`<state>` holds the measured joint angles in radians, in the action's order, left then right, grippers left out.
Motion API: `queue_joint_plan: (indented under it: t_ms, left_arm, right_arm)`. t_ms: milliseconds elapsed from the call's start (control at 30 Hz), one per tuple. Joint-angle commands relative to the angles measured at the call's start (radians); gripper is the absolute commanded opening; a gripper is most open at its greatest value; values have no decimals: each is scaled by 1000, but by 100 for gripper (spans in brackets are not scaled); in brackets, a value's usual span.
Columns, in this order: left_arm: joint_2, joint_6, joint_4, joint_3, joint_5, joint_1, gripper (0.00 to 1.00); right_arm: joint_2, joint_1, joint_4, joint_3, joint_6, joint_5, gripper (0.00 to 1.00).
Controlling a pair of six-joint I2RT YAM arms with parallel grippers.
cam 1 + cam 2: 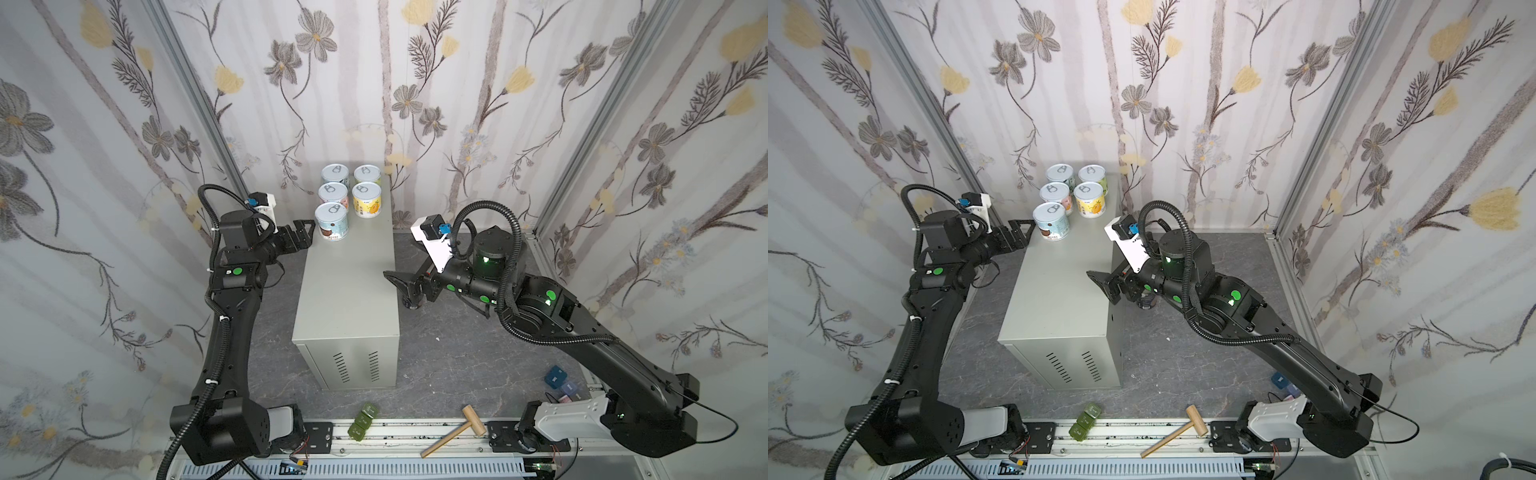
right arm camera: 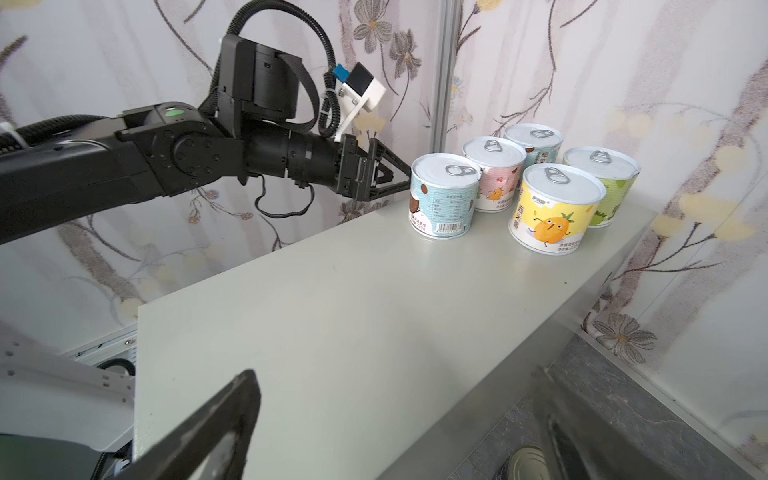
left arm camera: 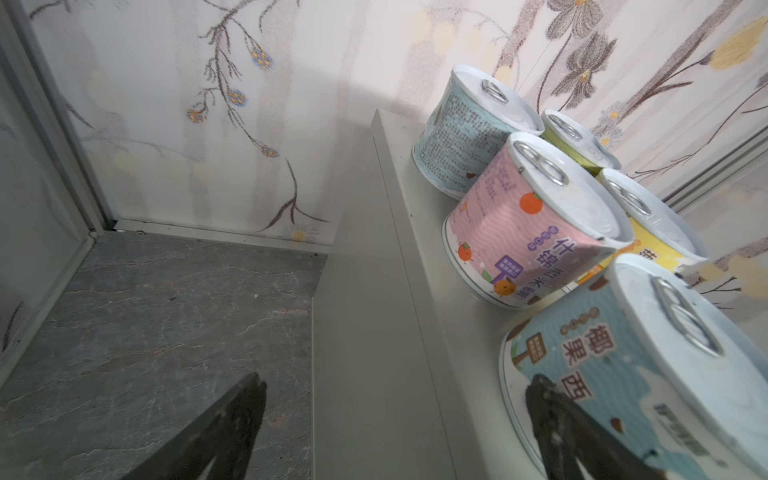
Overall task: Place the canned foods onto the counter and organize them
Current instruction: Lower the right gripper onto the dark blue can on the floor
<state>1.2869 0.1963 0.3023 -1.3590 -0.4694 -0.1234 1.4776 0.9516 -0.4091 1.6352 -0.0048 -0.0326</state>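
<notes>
Right gripper [image 2: 395,374]: jaws spread wide and empty; it hovers at the right side of the counter [image 1: 345,299], over the floor [image 1: 436,365].
Navy can [image 2: 525,461]: sixth tin, on the floor just beside the counter's right wall and directly under the right gripper; only its metallic lid and a strip of dark side show.
Navy can, axis: long axis vertical, lid up, judged from the round lid facing the wrist camera.
Navy can, handling: probably rigid, weighty if full, smooth-sided and so liable to slip; its taller build makes it likelier to tip.
Navy can, hold: across the side wall near mid-height, one finger on each side; the counter's wall close by may crowd one finger.
Short cans [image 1: 332,193]: five at the counter's far end, three along its left edge and two next to them; all upright, axes vertical, pull-tabs up.
Free place: bare counter top next to the coconut can [image 1: 331,222], just nearward of the yellow can [image 1: 367,199].
Left gripper [image 1: 307,235]: jaws apart, holding nothing, at the counter's left edge beside the coconut can; whether it touches the can cannot be told.
</notes>
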Motion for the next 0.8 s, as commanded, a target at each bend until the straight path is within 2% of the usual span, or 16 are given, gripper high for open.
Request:
queue_joint_plan:
  t_ms: [0, 100, 367, 600, 767]
  left_arm:
    - [-22, -28, 76, -24, 116, -2, 100]
    - [-63, -48, 157, -46, 177, -2, 100]
    - [-149, -106, 291, -26, 213, -3, 100]
    - [-175, -90, 297, -30, 168, -2, 100]
    - [-189, -74, 302, -32, 127, -1, 100]
  right_arm:
    - [19, -27, 5, 14, 61, 105, 100]
    - [29, -70, -4, 13, 132, 149, 100]
    - [-6, -216, -17, -105, 269, 268, 100]
    - [-22, -250, 25, -309, 309, 333, 100]
    - [-2, -267, 87, -452, 336, 318, 100]
